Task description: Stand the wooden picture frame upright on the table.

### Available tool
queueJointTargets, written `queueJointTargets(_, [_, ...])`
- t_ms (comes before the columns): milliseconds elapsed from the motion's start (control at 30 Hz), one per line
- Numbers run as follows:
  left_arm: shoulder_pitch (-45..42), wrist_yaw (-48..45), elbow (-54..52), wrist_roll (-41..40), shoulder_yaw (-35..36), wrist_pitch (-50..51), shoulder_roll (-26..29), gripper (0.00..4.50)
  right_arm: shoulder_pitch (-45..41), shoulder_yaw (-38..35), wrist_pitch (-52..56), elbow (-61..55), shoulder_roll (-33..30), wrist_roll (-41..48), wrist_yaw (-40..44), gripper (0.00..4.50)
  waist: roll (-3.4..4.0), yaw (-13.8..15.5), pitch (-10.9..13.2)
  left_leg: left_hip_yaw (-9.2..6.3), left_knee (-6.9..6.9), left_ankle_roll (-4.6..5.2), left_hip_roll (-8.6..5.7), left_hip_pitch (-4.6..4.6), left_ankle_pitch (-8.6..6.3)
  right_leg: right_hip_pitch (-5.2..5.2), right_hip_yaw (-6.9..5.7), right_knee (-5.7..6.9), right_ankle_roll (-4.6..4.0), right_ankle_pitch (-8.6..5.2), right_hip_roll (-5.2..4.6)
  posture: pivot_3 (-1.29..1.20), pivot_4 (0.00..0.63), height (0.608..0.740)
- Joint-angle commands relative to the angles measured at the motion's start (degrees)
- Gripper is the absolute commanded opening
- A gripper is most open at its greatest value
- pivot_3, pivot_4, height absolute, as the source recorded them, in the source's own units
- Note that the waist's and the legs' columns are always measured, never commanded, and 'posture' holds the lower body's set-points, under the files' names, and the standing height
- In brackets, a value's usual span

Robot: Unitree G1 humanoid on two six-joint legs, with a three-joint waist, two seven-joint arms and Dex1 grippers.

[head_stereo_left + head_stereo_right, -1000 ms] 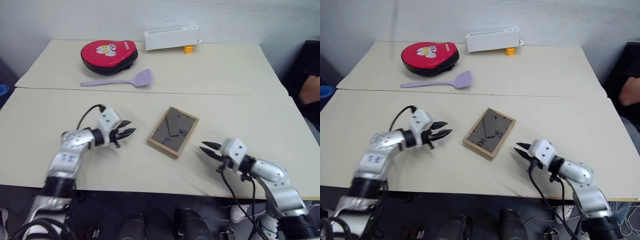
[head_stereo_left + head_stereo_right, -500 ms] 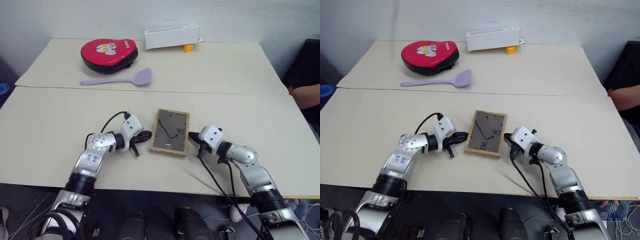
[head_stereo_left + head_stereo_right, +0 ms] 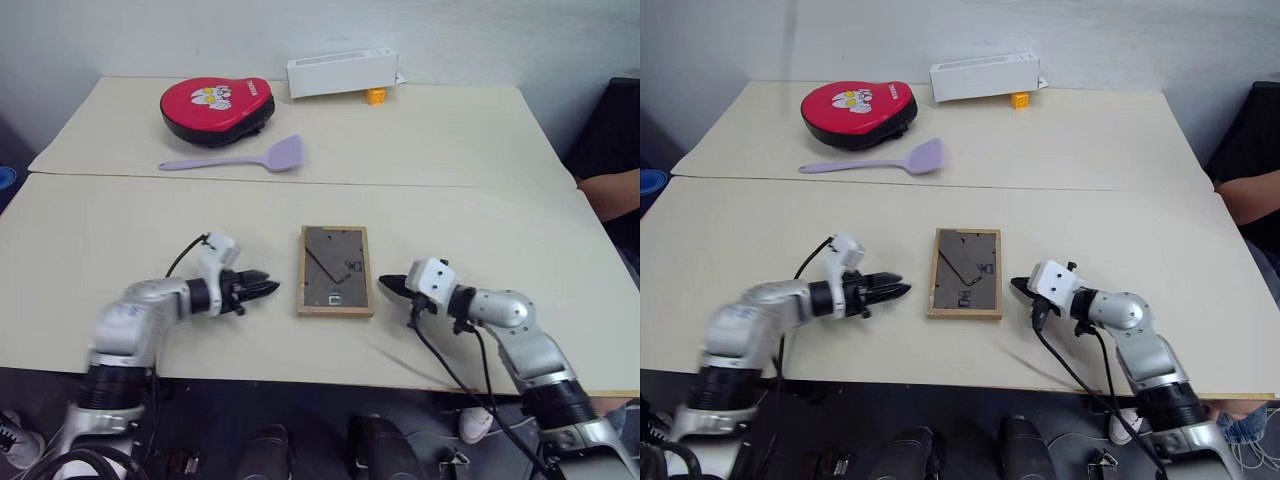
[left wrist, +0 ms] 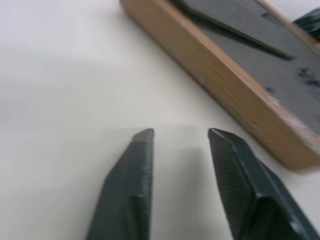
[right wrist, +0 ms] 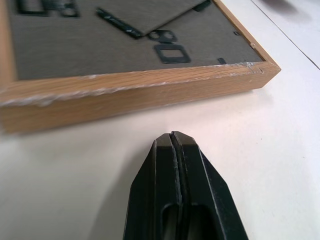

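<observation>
Silver arms, white wrist blocks, black cables, black pointed fingers [image 4: 130, 190]

wooden picture frame [image 3: 335, 270] flat, bare table [image 3: 120, 230] either side

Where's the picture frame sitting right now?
In the head views the picture frame lies flat, back side up, on the near table, between the left gripper and the right gripper, touching neither.

Wooden picture frame [image 3: 335, 271] flat, back up, on table [image 3: 520, 220].
</observation>
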Motion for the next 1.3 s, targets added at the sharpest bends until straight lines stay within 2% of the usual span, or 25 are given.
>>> queueJointTargets(33, [-5.2, 2.4, 5.5, -5.7, 2.0, 17.5, -0.6, 3.41, 0.2, 0.0, 0.4, -3.7, -1.5, 1.6, 2.7, 0.0, -0.01, 0.2, 0.0, -0.02, 0.0, 0.01, -0.02, 0.0, 0.0, 0.02, 0.0, -0.01, 0.0, 0.0, 0.0, 0.0, 0.15, 0.74])
queueJointTargets(100, [-8.5, 4.2, 11.9, -10.8, 1.2, 19.2, -1.1, 4.01, 0.1, 0.4, 0.7, -3.6, -1.0, 1.1, 2.5, 0.0, -0.02, 0.4, 0.0, -0.09, 0.05, 0.02, -0.04, -0.01, 0.0, 0.04, -0.04, 0.0, 0.0, 0.0, 0.0, 0.0, 0.15, 0.74])
queueJointTargets(133, [-10.4, 6.0, 14.7, -11.8, 2.2, 19.2, -3.1, 4.34, 0.0, 0.7, 0.6, -3.3, -0.6, 0.6, 2.2, 0.0, -0.01, 0.5, 0.0, -0.1, 0.05, 0.02, -0.07, 0.0, 0.0, 0.04, -0.03, 0.0, 0.0, 0.0, -0.02, 0.0, 0.15, 0.74])
queueJointTargets(167, [-12.5, 8.4, 18.2, -12.8, 2.2, 19.2, -5.0, 4.47, -0.2, 1.2, 0.7, -3.0, -0.1, 0.2, 1.8, 0.0, -0.01, 0.6, 0.0, -0.1, 0.05, 0.02, -0.1, 0.0, 0.0, 0.05, -0.04, 0.01, 0.0, 0.0, -0.06, 0.0, 0.15, 0.74])
queueJointTargets(233, [-15.1, 12.0, 22.6, -15.8, 1.9, 19.2, -7.4, 4.47, -0.6, 1.7, 0.9, -2.8, 0.5, -0.3, 1.4, 0.0, -0.02, 0.9, 0.0, -0.15, 0.09, 0.04, -0.16, -0.02, 0.01, 0.05, -0.09, 0.0, 0.0, 0.0, -0.12, 0.0, 0.15, 0.74])
queueJointTargets(267, [-15.8, 13.2, 23.2, -17.3, -0.5, 19.2, -7.7, 4.47, -0.7, 2.1, 0.8, -2.7, 0.7, -0.6, 1.3, 0.0, -0.02, 1.0, 0.0, -0.16, 0.1, 0.04, -0.17, -0.02, 0.01, 0.06, -0.1, 0.01, 0.0, 0.0, -0.14, 0.0, 0.15, 0.74])
queueJointTargets(533, [-17.7, 26.4, 28.7, -30.8, -4.3, 19.2, -11.4, 4.47, -1.3, 3.4, 0.6, -2.3, 2.2, -1.9, 0.4, 0.0, -0.01, 0.6, 0.0, -0.17, 0.1, -0.04, -0.17, -0.01, 0.05, 0.04, -0.11, 0.02, 0.01, 0.0, -0.14, 0.0, 0.15, 0.74])
queueJointTargets(667, [-18.4, 32.3, 31.4, -35.0, -2.0, 19.2, -13.6, 4.47, -1.1, 3.7, 0.7, -2.8, 2.8, -2.2, 0.0, 0.0, -0.02, 0.7, 0.0, -0.18, 0.11, -0.04, -0.18, 0.0, 0.05, 0.06, -0.12, 0.02, 0.01, 0.0, -0.15, 0.0, 0.15, 0.74])
queueJointTargets(767, [-18.6, 36.6, 32.9, -36.2, 0.7, 19.2, -15.5, 3.87, -0.7, 3.6, 0.6, -3.0, 2.8, -2.2, 0.0, 0.0, -0.02, 0.8, 0.0, -0.19, 0.12, -0.04, -0.21, 0.0, 0.05, 0.07, -0.13, 0.01, 0.01, 0.0, -0.17, 0.0, 0.15, 0.74])
queueJointTargets(933, [-17.1, 40.1, 31.3, -40.6, 0.5, 19.2, -16.9, 2.29, -0.2, 3.5, 0.7, -3.4, 2.7, -2.1, -0.2, 0.0, -0.03, 0.6, 0.0, -0.18, 0.12, -0.06, -0.21, -0.01, 0.06, 0.06, -0.15, 0.01, 0.02, 0.0, -0.16, 0.0, 0.15, 0.74])
queueJointTargets(1067, [-15.2, 42.1, 28.4, -41.9, 4.0, 19.2, -17.0, 1.34, 1.2, 1.4, 1.1, -3.7, 0.9, -1.0, 0.3, 0.0, -0.02, 0.6, 0.0, -0.19, 0.13, -0.11, -0.2, 0.01, 0.09, 0.07, -0.17, 0.01, 0.02, 0.0, -0.15, 0.0, 0.15, 0.74])
queueJointTargets(1167, [-12.4, 40.4, 21.8, -41.4, 7.6, 17.5, -16.5, 1.26, 1.9, -1.8, 2.1, -3.4, -0.9, 2.1, 1.8, 0.0, -0.03, 0.4, 0.0, -0.19, 0.11, -0.12, -0.2, -0.01, 0.09, 0.06, -0.16, 0.0, 0.02, 0.0, -0.14, 0.0, 0.15, 0.74])
queueJointTargets(1267, [-6.2, 29.0, 9.6, -34.5, 3.3, 6.8, -11.2, 1.26, 0.6, -6.0, 4.4, -3.9, -2.4, 8.2, 4.5, 0.6, -0.03, 0.0, 0.0, -0.19, 0.1, -0.15, -0.17, -0.02, 0.1, 0.04, -0.16, -0.02, 0.02, 0.0, -0.12, 0.0, 0.15, 0.74])
queueJointTargets(1300, [-3.6, 22.5, 6.0, -30.0, 0.2, -0.1, -8.7, 1.26, 0.1, -6.9, 6.4, -4.2, -2.5, 10.5, 5.5, 0.93, -0.03, -0.1, 0.0, -0.13, 0.07, -0.21, -0.12, 0.0, 0.11, 0.03, -0.12, -0.02, 0.02, 0.0, -0.03, 0.0, 0.15, 0.74])
